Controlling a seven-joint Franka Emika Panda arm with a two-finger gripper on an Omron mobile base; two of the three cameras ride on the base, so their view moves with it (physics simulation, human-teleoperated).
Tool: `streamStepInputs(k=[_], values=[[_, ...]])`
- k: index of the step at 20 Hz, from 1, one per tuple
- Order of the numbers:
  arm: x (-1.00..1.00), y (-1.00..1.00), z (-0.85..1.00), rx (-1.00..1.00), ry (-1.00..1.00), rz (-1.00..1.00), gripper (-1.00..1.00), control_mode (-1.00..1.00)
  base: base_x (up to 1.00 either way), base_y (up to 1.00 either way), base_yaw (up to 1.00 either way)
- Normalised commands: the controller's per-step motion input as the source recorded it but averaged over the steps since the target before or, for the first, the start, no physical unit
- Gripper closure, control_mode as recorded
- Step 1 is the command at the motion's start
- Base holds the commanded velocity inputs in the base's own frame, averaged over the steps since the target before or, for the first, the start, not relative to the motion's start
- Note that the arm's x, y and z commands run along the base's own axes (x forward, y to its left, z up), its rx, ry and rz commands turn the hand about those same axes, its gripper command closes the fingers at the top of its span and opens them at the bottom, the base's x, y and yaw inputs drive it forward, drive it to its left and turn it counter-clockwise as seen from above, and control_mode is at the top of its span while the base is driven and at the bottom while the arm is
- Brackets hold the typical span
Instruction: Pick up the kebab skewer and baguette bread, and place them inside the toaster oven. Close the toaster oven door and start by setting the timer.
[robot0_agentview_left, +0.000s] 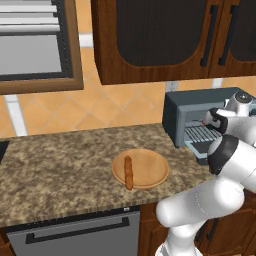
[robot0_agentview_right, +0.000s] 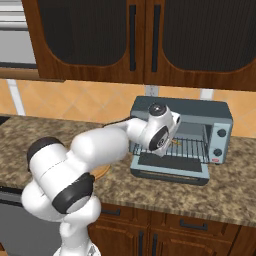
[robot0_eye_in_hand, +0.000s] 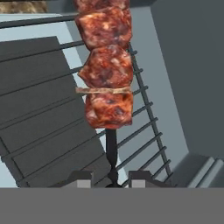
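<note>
speckled granite counter (robot0_agentview_left: 60, 170) under dark wood cabinets (robot0_agentview_right: 100, 35); gripper (robot0_eye_in_hand: 111, 178) pinched on the kebab skewer (robot0_eye_in_hand: 106, 65) over the toaster oven (robot0_agentview_right: 220, 115) rack.

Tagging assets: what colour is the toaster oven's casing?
Grey-blue metal; the toaster oven shows best in the right base view.

One skewer, one loaf, one oven on the tabletop (robot0_agentview_left: 60, 170)

Counted: one kebab skewer (robot0_eye_in_hand: 106, 70) carrying four visible meat chunks, one baguette bread (robot0_agentview_left: 128, 172), one round wooden board (robot0_agentview_left: 155, 170), one toaster oven (robot0_agentview_right: 220, 112), one wire rack (robot0_agentview_right: 192, 148).
</note>
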Motion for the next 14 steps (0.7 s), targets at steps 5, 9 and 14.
streamStepInputs(k=[5,9,14], values=[[0.26,-0.03,-0.06,0.0,-0.03,0.0,1.0,-1.0,0.0,0.0,0.0],[0.22,-0.05,-0.09,0.0,-0.01,0.0,1.0,-1.0,0.0,0.0,0.0],[0.18,-0.04,-0.12,0.0,-0.02,0.0,1.0,-1.0,0.0,0.0,0.0]])
